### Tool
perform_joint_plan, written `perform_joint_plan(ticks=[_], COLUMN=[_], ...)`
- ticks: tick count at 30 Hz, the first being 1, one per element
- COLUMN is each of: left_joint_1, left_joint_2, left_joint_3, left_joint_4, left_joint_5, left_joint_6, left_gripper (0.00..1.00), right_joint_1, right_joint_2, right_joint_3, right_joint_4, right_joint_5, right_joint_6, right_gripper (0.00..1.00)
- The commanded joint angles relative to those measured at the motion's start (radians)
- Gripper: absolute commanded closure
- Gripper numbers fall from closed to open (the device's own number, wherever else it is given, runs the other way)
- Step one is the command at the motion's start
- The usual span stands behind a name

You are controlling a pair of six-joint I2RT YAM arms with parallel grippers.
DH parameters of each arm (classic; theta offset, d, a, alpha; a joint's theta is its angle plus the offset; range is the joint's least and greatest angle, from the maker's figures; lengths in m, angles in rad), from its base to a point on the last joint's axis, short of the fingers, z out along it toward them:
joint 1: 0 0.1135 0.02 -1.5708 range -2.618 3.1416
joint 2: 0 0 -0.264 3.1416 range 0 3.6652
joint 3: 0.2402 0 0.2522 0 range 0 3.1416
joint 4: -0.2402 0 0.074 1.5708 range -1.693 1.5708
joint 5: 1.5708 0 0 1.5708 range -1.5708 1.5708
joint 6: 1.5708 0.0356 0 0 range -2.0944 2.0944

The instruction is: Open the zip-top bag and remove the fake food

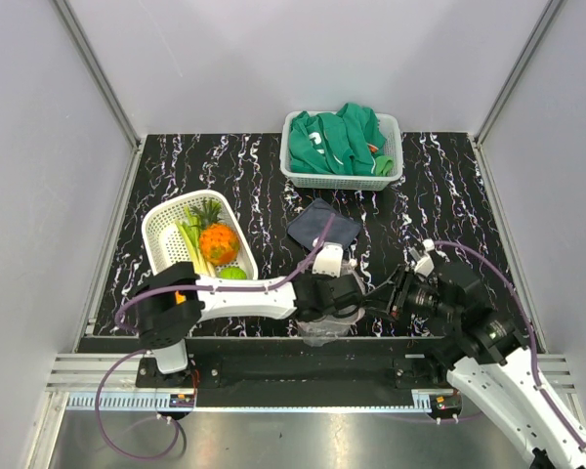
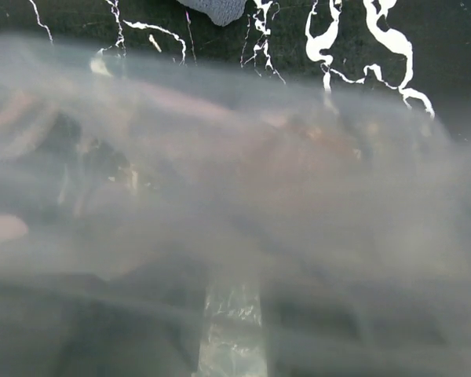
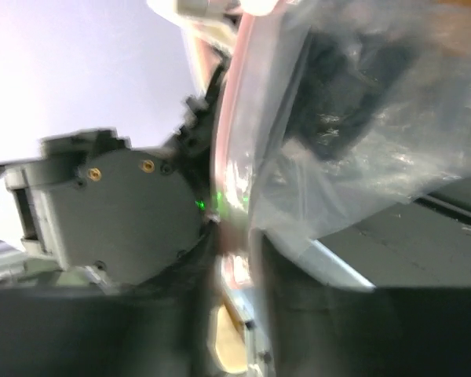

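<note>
Your left arm lies low along the near edge of the desk (image 1: 449, 195); your right arm reaches left to meet it. The bag (image 1: 330, 328) sits between the left gripper (image 1: 338, 293) and right gripper (image 1: 383, 299), its zip strip (image 3: 237, 118) running straight away from the right one. I cannot tell how tight either gripper is.

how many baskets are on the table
2: a white basket at the left holding toy produce, and a pale basket at the back centre holding a green garment. None seems hidden.
</note>
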Motion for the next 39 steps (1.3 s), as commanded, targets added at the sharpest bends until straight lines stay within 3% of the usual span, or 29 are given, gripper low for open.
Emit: perform_joint_plan(ticks=[1,4,8,11,16,17,18,21,27,31,39], left_joint_1=[0.025,0.028,0.043,0.048,0.057,0.059,0.059,0.071,0.082,0.088,0.095], left_joint_2=[-0.103,-0.137,-0.153,-0.158,-0.170,-0.172,-0.173,-0.173,-0.134,-0.112,-0.078], left_joint_3=[-0.079,-0.128,-0.157,-0.172,-0.189,-0.191,-0.194,-0.201,-0.188,-0.178,-0.162], left_joint_4=[0.118,0.165,0.201,0.222,0.261,0.262,0.271,0.297,0.314,0.325,0.325], left_joint_5=[0.019,0.039,0.076,0.090,0.110,0.110,0.113,0.133,0.157,0.167,0.185], left_joint_6=[0.011,0.025,0.026,0.035,0.049,0.051,0.054,0.061,0.075,0.086,0.095], left_gripper=[0.67,0.68,0.71,0.72,0.75,0.75,0.75,0.75,0.69,0.62,0.60], right_joint_1=[0.003,0.003,0.003,0.003,-0.034,-0.052,-0.071,-0.132,-0.140,-0.140,-0.138], right_joint_2=[0.118,0.188,0.291,0.386,0.573,0.599,0.619,0.679,0.883,0.954,1.054], right_joint_3=[0.202,0.374,0.548,0.574,0.491,0.470,0.452,0.352,0.312,0.257,0.188], right_joint_4=[-0.172,-0.323,-0.435,-0.455,-0.285,-0.261,-0.227,0.038,0.187,0.250,0.376], right_joint_5=[0.112,0.282,0.517,0.676,0.693,0.616,0.579,0.395,0.234,0.180,0.091], right_joint_6=[-0.190,-0.301,-0.392,-0.418,-0.461,-0.461,-0.461,-0.487,-0.508,-0.499,-0.470], right_gripper=[0.46,0.26,0.17,0.12,0.38,0.53,0.60,0.63,0.67,0.71,0.78])
